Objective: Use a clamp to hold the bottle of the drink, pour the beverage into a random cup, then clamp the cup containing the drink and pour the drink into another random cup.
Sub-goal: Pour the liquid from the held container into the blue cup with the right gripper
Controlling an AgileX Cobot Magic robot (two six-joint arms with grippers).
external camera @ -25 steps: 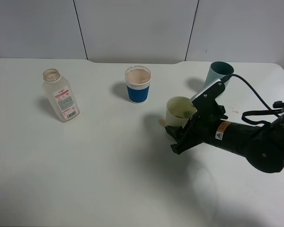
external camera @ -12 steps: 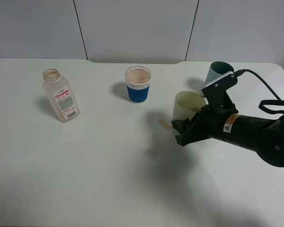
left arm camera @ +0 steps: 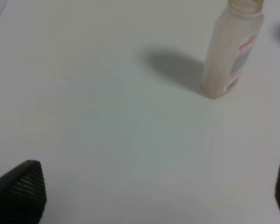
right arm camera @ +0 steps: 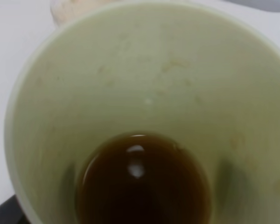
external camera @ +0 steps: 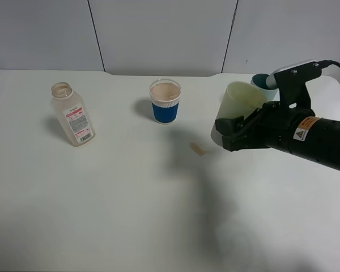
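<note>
– Exterior high view: what is logged, largest item down?

– White table [external camera: 130, 215] is noted under everything. Right arm [external camera: 320, 139] is seen reaching in from the right edge. Bottle [external camera: 72, 115] is stood upright at far left, mouth open, well apart from the cups. Pale yellow-green tumbler [external camera: 241, 107] is held clear of the table, roughly upright. Blue-sleeved paper cup [external camera: 165, 102] is set near centre back, well to the left of the tumbler. Its inside reads pinkish-tan, and the contents cannot be resolved. Teal tumbler [external camera: 264, 81] is mostly hidden behind the arm. Small tan scrap [external camera: 198, 149] is lying on the table between the two cups.

– Step in hand?

– Judged: second pour, tumbler into teal tumbler. In the right wrist view the beverage [right arm camera: 142, 184] is pooled dark brown at the tumbler's bottom, a small amount. The tumbler should be carried right and back until its lip is over the teal tumbler's rim, lowered close, then tipped slowly. A steep tilt will likely be needed, and the teal tumbler could be knocked if touched.

– Claws?

– Right gripper [external camera: 231, 133] is clamped on the tumbler's lower wall. Left gripper [left arm camera: 151, 198] is seen only in the left wrist view: fingertips [left arm camera: 18, 191] spread wide, nothing held or touched, bottle ahead and apart.
</note>
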